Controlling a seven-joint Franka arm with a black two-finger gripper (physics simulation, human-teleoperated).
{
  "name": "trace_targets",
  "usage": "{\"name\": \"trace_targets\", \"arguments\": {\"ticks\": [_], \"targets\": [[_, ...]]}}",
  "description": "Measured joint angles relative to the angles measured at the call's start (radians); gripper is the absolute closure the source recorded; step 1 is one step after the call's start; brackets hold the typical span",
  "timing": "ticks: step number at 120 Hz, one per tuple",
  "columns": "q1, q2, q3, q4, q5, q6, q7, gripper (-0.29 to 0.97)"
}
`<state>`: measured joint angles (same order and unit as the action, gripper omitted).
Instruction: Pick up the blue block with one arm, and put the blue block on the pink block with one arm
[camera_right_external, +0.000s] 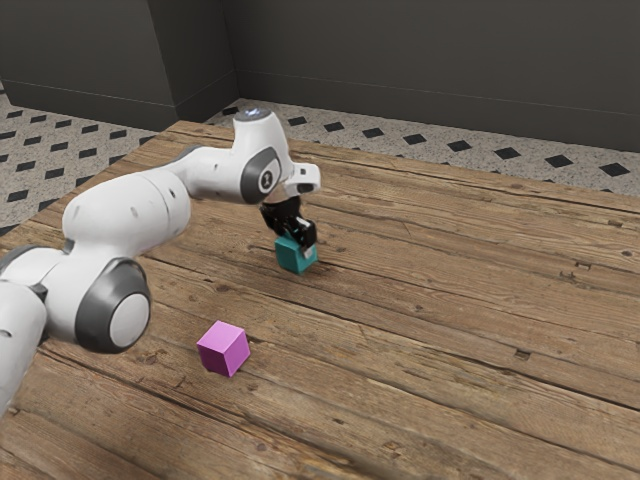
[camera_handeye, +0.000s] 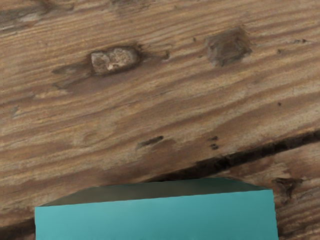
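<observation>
Fig. Grasp stage | black two-finger gripper (camera_right_external: 296, 238) is clamped on the upper sides of the teal-blue cubic block (camera_right_external: 296, 258), so that it can be lifted | block is held directly under the hand, at or just above the wooden plank table (camera_right_external: 450, 300) | pink cubic block (camera_right_external: 223, 348) is left well apart, uncovered.

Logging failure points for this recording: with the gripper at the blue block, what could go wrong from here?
1. The gripper seems to pinch the blue block only near its top, so the block may slip or tilt when carried.
2. The pink block looks about the same size, so an off-centre release could let the blue block slide off.
</observation>
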<state>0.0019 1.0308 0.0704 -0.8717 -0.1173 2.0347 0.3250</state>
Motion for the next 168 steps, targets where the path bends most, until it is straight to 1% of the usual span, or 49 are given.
{"name": "trace_targets", "arguments": {"ticks": [6,18,25,40,49,60,79,91,123,146,168], "targets": [[-0.005,-0.059,0.002,-0.076,0.001,0.008,-0.005,0.33],[-0.023,-0.236,0.007,-0.326,0.004,0.044,-0.019,0.34],[-0.03,-0.322,0.009,-0.442,0.007,0.065,-0.029,0.34],[-0.044,-0.47,0.019,-0.629,0.022,0.107,-0.051,0.34],[-0.051,-0.559,0.022,-0.731,0.053,0.133,-0.065,0.34],[-0.054,-0.639,0.025,-0.825,0.098,0.16,-0.084,0.34],[-0.054,-0.741,0.026,-0.938,0.157,0.197,-0.119,0.34],[-0.054,-0.804,0.026,-1.012,0.179,0.209,-0.15,0.34],[-0.054,-0.916,0.026,-1.166,0.194,0.221,-0.272,0.34],[-0.059,-0.962,0.019,-1.223,0.201,0.225,-0.354,0.34],[-0.063,-1.007,-0.024,-1.282,0.228,0.226,-0.431,0.34]]}}
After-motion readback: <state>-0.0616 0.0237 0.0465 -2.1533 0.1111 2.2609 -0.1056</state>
